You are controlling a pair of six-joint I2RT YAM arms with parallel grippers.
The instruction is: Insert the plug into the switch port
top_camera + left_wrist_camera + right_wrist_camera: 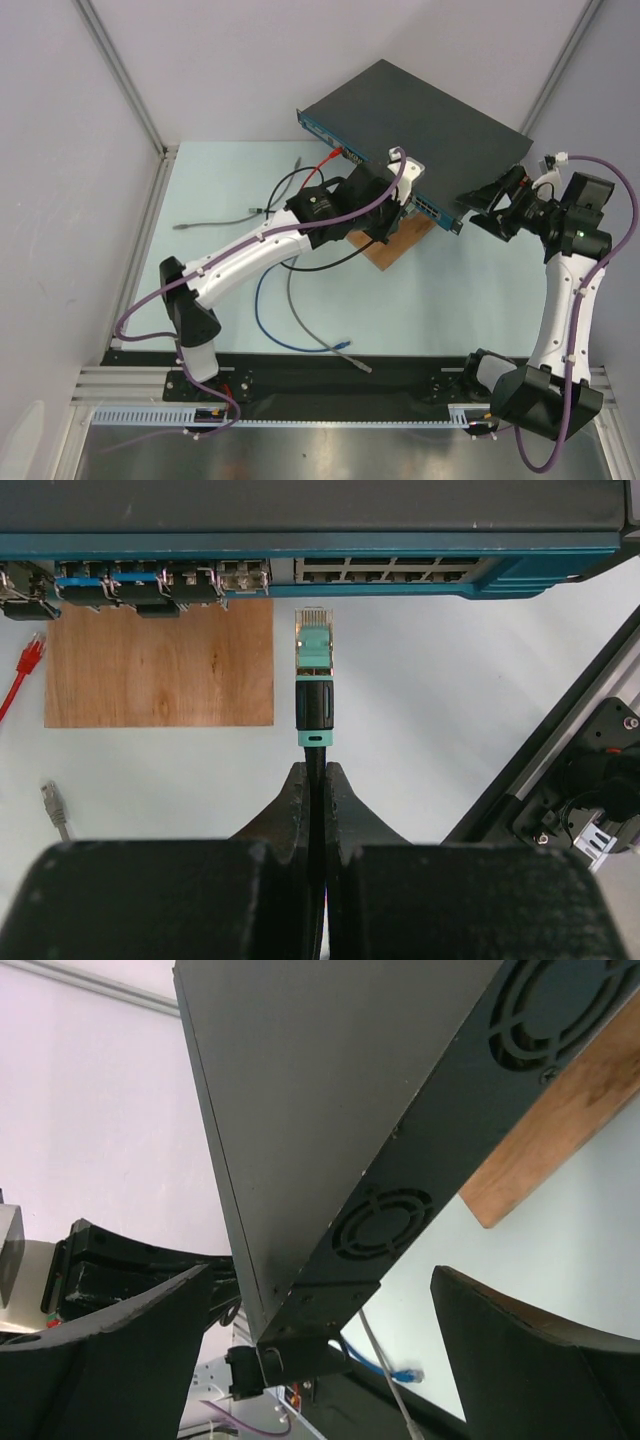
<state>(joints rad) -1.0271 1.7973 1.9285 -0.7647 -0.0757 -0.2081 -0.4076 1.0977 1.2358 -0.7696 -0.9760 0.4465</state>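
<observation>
1 plug (313, 645), clenched in the left jaws, sits just before the switch (300, 510); right jaws gape astride its corner.

I count one switch (420, 105), one board (395, 248) and two arms, left (250, 252) and right (562, 300). Loose on the table (470, 300) lie two grey cables (215, 219) (362, 366), one blue cable (258, 305), one red cable (328, 158) and one black cable (283, 182). One teal plug (313, 640).

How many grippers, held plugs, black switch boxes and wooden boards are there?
Grippers: 2, the left gripper and the right gripper
Held plug: 1
Black switch: 1
Brown wooden board: 1
Total: 5
</observation>
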